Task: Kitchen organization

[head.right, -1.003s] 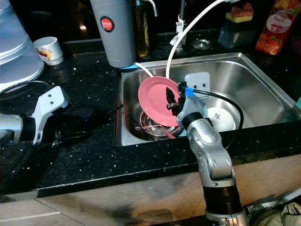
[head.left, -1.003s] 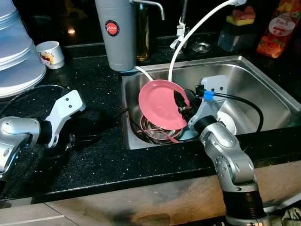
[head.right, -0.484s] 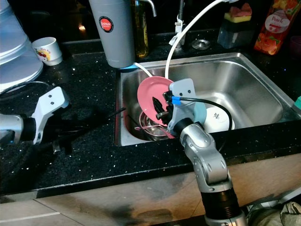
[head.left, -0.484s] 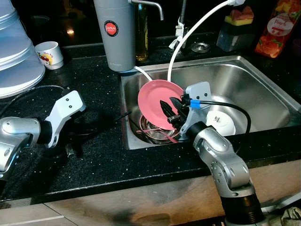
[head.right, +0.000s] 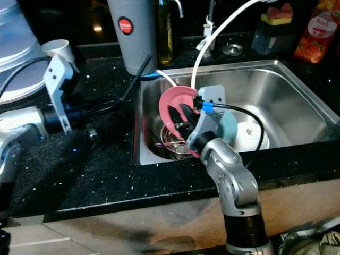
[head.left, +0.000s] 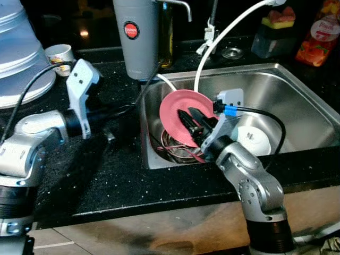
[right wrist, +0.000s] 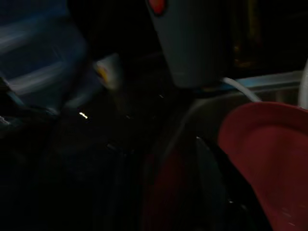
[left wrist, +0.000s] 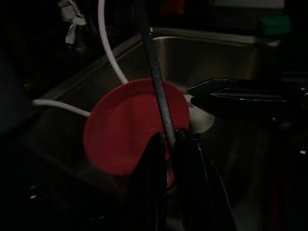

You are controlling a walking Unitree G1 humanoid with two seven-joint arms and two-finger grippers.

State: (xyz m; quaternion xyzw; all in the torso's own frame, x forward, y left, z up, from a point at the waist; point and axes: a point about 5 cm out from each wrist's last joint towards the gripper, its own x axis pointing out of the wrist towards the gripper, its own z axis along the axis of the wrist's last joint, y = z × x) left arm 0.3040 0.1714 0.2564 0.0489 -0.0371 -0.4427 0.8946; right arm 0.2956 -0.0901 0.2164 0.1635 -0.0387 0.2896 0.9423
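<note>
1. The right gripper (head.left: 190, 121) stood over the left part of the steel sink (head.left: 297, 101), its two black fingers spread a little apart and held in the air clear of the pink plate (head.left: 180, 109).
2. The pink plate stood tilted on edge at the sink's left side, leaning over a metal bowl (head.left: 178, 146) below it. A white bowl (head.left: 254, 139) lay just beside them, on the sink's floor to the right.
3. The right arm rose from below the counter edge and bent at the elbow — its forearm reached leftward over the sink's front rim.
4. The left gripper (head.left: 123, 110) hovered over the black counter (head.left: 106, 175) near the sink's left rim, pointing at the plate. In the left wrist view its fingers (left wrist: 154, 159) lay close together with a thin black chopstick held between them.
5. The left arm was bent — forearm level above the counter.
6. A grey cylinder (head.left: 138, 37) stood behind the sink's left corner, a white hose (head.left: 223, 37) arching beside it.
</note>
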